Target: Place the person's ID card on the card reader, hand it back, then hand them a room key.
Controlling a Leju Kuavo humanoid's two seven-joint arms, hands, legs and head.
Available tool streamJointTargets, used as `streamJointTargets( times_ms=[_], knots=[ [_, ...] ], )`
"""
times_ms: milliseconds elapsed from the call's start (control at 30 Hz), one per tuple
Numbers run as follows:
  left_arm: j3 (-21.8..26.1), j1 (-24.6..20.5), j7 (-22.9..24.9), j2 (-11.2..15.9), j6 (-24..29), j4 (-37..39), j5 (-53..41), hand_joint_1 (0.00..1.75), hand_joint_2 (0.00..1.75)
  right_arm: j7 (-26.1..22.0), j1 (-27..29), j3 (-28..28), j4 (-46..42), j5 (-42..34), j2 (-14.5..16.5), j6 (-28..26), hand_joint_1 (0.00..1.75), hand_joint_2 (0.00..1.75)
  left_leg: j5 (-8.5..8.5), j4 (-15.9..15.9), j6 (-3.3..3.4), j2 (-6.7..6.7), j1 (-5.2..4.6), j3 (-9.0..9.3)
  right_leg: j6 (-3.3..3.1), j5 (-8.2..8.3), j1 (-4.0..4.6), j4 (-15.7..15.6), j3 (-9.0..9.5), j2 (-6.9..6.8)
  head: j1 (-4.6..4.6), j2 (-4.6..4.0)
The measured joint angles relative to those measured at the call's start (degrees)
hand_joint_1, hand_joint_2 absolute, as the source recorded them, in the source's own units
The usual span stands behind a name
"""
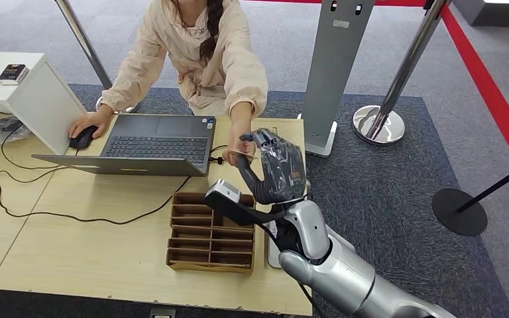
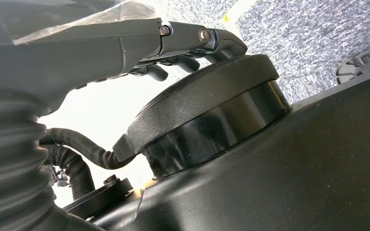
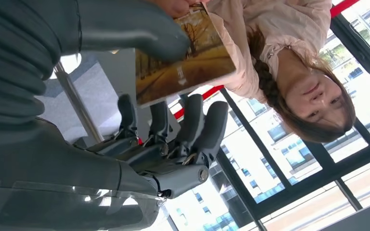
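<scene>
Right hand (image 1: 275,173) raised past the far edge of the wooden tray (image 1: 210,233), above the counter (image 1: 93,252), thumb pressed on a card (image 3: 183,55), other fingers (image 3: 192,125) spread above it. Person's hand (image 1: 242,142) grips the same card from the far side. Card is held upright, long axis running hand to person. Likely mid-handover; which way, can't tell. Left hand (image 2: 192,41) hangs by the body, fingers open, holding nothing.

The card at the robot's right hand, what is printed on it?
An autumn scene, yellow-orange trees on the card; right wrist view.
</scene>
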Motion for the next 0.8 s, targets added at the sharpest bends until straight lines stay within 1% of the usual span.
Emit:
streamJointTargets(
  times_ms=[500, 633, 800],
  knots=[
    [-0.09, 0.01, -0.41, 0.02, 0.00, 0.07, 0.00, 0.00, 1.75, -0.51, 0.05, 0.85, 1.75, 0.90, 0.22, 0.39, 0.00, 1.75, 0.00, 0.00, 0.00, 0.00, 0.00, 0.01, 0.00, 0.00, 0.00, 0.00, -0.01, 0.00, -0.01, 0.00],
    [-0.08, 0.01, -0.46, 0.01, -0.04, 0.09, 0.00, 0.00, 1.75, -0.81, 1.23, 1.24, 1.71, 0.01, -0.04, 3.70, 0.00, 1.75, 0.00, 0.00, 0.00, 0.00, 0.00, 0.01, 0.00, 0.00, 0.00, 0.00, -0.01, 0.00, 0.00, 0.00],
    [-0.08, 0.02, -0.47, 0.00, -0.11, 0.11, 0.00, 0.00, 1.75, -1.27, 2.92, 1.88, 1.25, -2.99, -0.91, 8.08, 0.00, 1.75, 0.00, 0.00, 0.00, 0.00, 0.00, 0.01, 0.00, 0.00, 0.00, 0.00, -0.01, 0.00, 0.00, 0.00]
  ],
)
